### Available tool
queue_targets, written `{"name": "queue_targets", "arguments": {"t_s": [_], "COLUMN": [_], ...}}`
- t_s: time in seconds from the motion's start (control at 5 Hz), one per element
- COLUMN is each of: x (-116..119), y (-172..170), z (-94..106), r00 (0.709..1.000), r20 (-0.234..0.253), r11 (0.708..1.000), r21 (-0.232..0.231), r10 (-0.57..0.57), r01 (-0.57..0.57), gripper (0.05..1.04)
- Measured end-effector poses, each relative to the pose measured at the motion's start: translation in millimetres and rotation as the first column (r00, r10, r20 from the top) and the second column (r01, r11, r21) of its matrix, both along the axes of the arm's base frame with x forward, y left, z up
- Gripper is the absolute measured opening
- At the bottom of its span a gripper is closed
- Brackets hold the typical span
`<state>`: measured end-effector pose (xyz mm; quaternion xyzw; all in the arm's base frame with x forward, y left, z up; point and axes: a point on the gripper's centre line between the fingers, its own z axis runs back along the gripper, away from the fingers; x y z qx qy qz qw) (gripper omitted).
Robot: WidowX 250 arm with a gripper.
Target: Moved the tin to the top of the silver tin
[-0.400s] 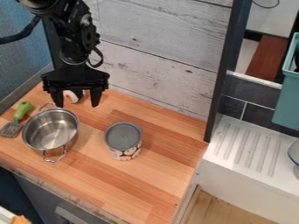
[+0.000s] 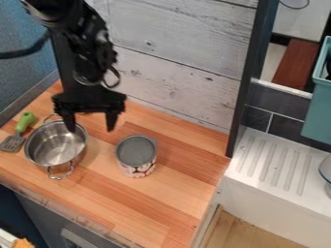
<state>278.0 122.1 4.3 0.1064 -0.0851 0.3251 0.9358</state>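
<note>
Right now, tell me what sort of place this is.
Probably a toy kitchen: a metal pot and a green-handled spatula lie on a wooden counter, beside a white ridged drainboard.

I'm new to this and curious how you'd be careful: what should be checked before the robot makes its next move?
1. Pincer open: ok, tips well apart.
2. Pincer lined up over the tin: not ok, it hangs off towards the pot.
3. Tin upright: ok.
4. Pot upright, mouth facing up: ok.
5. Pincer clear of the pot's rim: cannot tell, one tip overlaps it in this view.
6. Spatula out from between tin and pot: ok.
</note>
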Motion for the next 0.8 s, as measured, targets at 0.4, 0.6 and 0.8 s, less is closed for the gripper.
{"name": "queue_targets", "arguments": {"t_s": [0.4, 0.6, 0.8], "x": [-7, -14, -18], "y": [-44, -72, -88], "z": [2.8, -1.0, -7.1], "r00": [0.987, 0.979, 0.983], "r20": [0.158, 0.2, 0.183], "r11": [0.997, 0.995, 0.993], "r21": [-0.082, -0.103, -0.12], "r10": [0.016, 0.033, 0.01], "r01": [-0.003, -0.013, 0.012], "gripper": [1.001, 1.001, 1.001]}}
